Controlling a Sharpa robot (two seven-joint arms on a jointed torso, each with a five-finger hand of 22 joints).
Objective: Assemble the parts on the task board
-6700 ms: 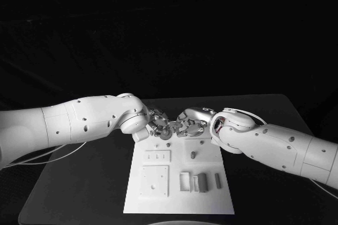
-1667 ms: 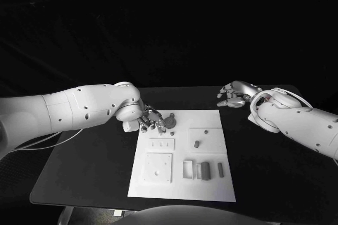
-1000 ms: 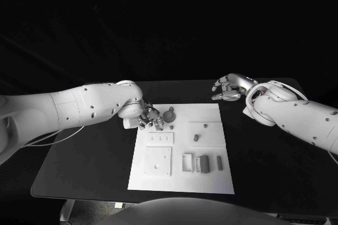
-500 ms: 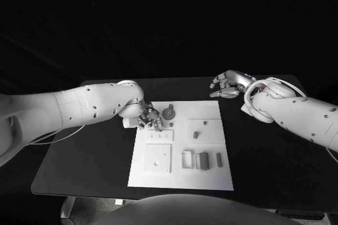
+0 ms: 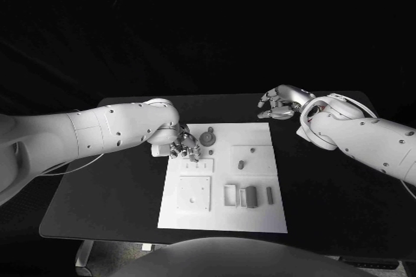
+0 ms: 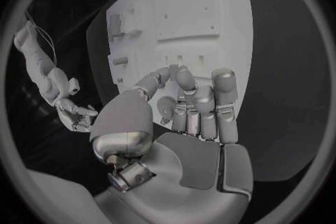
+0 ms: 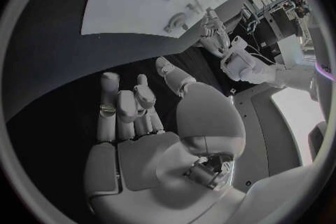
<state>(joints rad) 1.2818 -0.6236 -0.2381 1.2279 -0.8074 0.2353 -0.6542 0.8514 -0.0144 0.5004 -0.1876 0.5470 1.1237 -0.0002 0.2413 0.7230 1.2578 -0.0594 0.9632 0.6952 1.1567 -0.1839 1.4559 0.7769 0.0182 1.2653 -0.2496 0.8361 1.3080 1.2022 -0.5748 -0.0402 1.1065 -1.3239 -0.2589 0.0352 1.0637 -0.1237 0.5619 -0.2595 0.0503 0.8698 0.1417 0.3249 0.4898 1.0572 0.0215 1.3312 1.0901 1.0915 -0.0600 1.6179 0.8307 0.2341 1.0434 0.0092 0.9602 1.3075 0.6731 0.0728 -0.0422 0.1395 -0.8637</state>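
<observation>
The black table (image 5: 113,193) carries the white task board (image 5: 260,220) at its middle, dark all round. My left hand (image 5: 182,146) hovers at the board's far left corner beside a round grey part (image 5: 208,138), fingers curled, holding a small peg. My right hand (image 5: 279,103) hangs off the board's far right corner, fingers spread, empty.

Left hand (image 5: 184,146) hangs palm down, fingers (image 6: 199,106) curled, holding a small peg. Right hand (image 5: 280,103) is raised off to the side, fingers (image 7: 126,106) apart and empty.
</observation>
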